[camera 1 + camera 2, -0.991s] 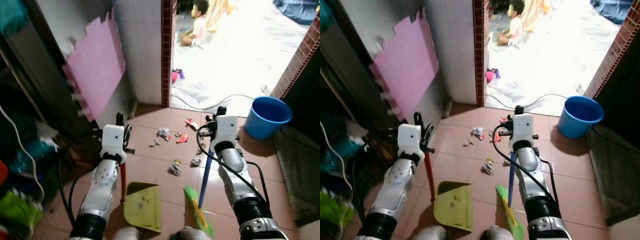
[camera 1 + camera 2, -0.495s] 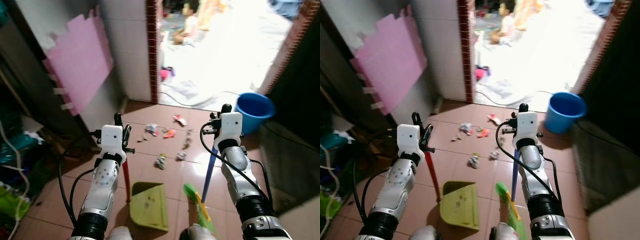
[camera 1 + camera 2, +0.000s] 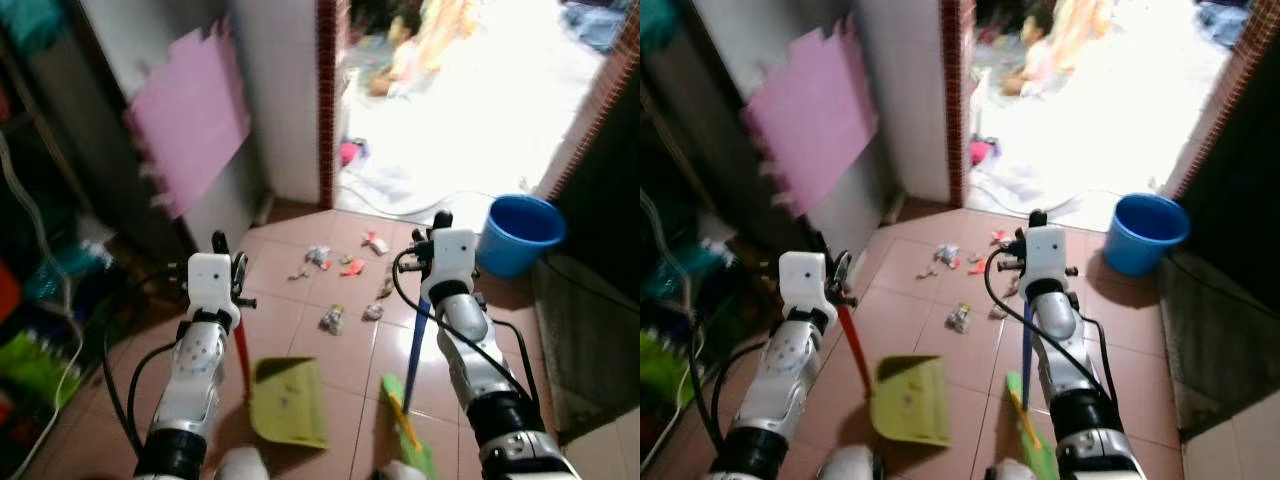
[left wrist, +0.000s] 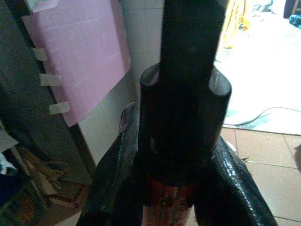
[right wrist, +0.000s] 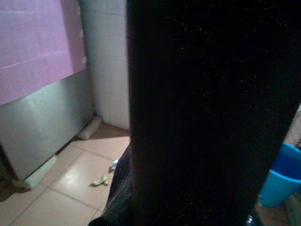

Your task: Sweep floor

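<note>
Gripping a red dustpan handle point(image 3: 240, 352), the left gripper point(image 3: 226, 262) has its fingers closed round it; the green dustpan point(image 3: 287, 402) rests on the near tiles. The right gripper point(image 3: 433, 235) is clamped on the blue broom handle point(image 3: 415, 344), green broom head point(image 3: 405, 435) down beside the pan. Litter point(image 3: 342, 280) lies farther off, before the doorway. A blue bucket point(image 3: 519, 233) stands far right. No writing is legible.

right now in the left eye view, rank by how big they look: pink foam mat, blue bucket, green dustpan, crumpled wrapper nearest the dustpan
1. pink foam mat
2. blue bucket and green dustpan: look alike, unsure
3. crumpled wrapper
</note>
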Robot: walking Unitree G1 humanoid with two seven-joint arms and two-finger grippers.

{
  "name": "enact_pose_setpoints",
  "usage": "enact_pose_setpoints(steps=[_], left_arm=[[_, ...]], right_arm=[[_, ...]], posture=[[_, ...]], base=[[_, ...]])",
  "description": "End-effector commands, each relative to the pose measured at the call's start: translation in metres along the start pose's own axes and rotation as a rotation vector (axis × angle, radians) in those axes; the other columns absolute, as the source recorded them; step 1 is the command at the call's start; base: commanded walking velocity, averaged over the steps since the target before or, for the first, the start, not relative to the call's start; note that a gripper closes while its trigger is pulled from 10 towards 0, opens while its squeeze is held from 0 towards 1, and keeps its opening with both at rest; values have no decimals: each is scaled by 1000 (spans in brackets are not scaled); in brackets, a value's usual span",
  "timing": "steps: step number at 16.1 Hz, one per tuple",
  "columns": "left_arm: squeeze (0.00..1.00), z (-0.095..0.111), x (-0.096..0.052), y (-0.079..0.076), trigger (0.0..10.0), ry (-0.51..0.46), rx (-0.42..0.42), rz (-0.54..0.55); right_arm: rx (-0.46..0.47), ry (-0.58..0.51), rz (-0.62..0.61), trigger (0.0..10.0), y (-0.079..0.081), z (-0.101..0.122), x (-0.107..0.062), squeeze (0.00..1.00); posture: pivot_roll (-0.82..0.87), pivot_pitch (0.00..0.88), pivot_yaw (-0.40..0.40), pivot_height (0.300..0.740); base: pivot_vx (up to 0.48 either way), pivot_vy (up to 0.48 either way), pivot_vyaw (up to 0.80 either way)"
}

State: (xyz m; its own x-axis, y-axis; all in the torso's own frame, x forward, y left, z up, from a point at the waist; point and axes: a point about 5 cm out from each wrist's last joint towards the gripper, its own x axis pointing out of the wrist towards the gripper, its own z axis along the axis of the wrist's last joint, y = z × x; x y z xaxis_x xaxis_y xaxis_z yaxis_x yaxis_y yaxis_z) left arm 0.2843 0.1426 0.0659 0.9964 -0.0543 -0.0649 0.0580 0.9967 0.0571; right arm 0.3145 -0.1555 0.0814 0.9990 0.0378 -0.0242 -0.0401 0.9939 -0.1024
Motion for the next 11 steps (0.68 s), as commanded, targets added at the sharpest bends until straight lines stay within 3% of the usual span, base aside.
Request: enact_pose_setpoints(steps=[1,6,11], left_arm=[[0,13,5,2,10000,-58,7,3],[0,13,5,2,10000,-59,6,8],[0,16,8,3,10000,-74,37,-4]], right_arm=[[12,-21,11,10000,3,6,3,0],[30,-8,17,10000,4,4,3,0],[36,-20,17,10000,3,7,3,0]], posture=[[9,0,21,740],[4,0,21,740],[12,0,11,740]], base=[[0,0,0],[0,0,-81],[0,0,-800]])
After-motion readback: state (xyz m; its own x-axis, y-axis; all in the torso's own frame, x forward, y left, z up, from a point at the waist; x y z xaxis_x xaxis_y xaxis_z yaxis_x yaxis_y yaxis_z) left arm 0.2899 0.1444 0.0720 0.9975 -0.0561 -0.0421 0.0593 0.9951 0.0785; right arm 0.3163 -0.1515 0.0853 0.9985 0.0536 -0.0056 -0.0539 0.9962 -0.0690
